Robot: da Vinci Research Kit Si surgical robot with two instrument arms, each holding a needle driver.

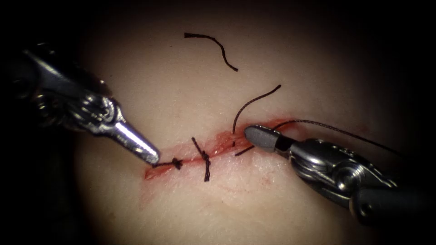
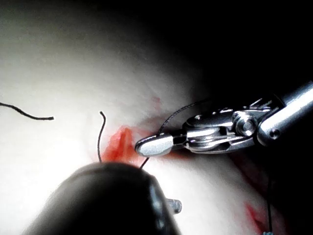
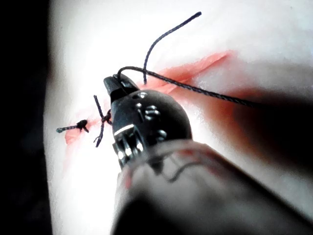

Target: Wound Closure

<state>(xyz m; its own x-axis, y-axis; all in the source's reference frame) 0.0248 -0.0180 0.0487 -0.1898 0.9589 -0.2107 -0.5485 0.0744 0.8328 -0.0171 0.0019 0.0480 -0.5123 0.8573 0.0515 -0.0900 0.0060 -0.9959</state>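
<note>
- Two dark knots sit on the long red cut (image 1: 218,147) in the pale pork tissue (image 1: 181,90): one knot (image 1: 176,163) near the cut's left end, the other knot (image 1: 205,158) a little to its right.
- The shiny silver left tool (image 1: 150,154) has its jaws pressed together. The tip is at the left end of the cut, just beside the first knot. It pinches nothing that can be seen.
- The grey-tipped right tool (image 1: 256,136) lies over the right part of the cut, its jaws pressed together too. Whether they pinch the thread cannot be told.
- A thin black thread (image 1: 336,130) runs from close to the right tool's jaws, off to the right of the cut.
- A short curved thread end (image 1: 250,105) comes up out of the cut, just left of the right tool's tip. A tiny end (image 1: 244,151) pokes out below it.
- A loose cut piece of thread (image 1: 213,45) lies on the tissue, well above the cut.
- Red fluid (image 1: 227,140) wets the cut's edges.
- The curved needle cannot be made out.
</note>
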